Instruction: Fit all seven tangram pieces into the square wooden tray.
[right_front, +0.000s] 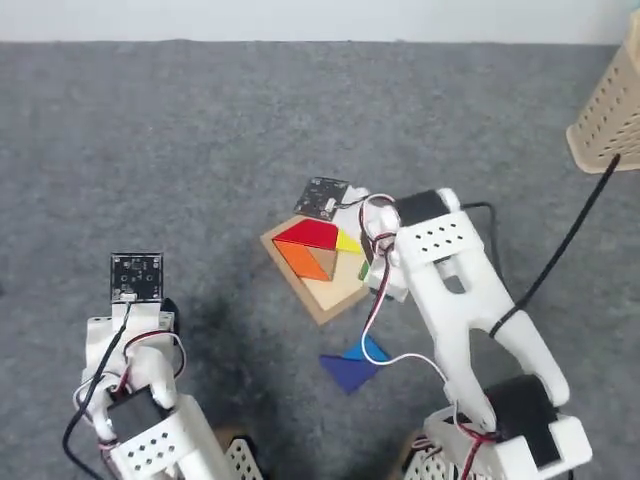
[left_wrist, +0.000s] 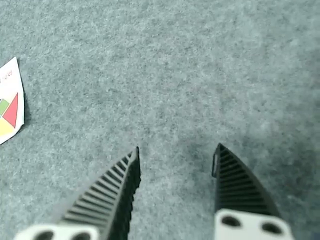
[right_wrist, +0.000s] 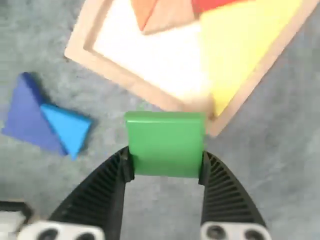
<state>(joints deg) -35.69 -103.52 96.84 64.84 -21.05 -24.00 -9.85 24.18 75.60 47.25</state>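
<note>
The green piece (right_wrist: 165, 145) is clamped between the right jaws, just beside a corner of the wooden tray (right_front: 335, 292), in which 4 pieces (right_front: 310, 238) are seated. 2 blue pieces (right_front: 352, 368) are laid on the carpet (right_front: 200, 150). The left jaws are spread wide, empty.

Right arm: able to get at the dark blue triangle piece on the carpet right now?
Probably not yet: the right end effector is shut on a green tangram piece by the square wooden tray. The dark blue triangle piece lies nearby, a light blue triangle piece against it.
</note>
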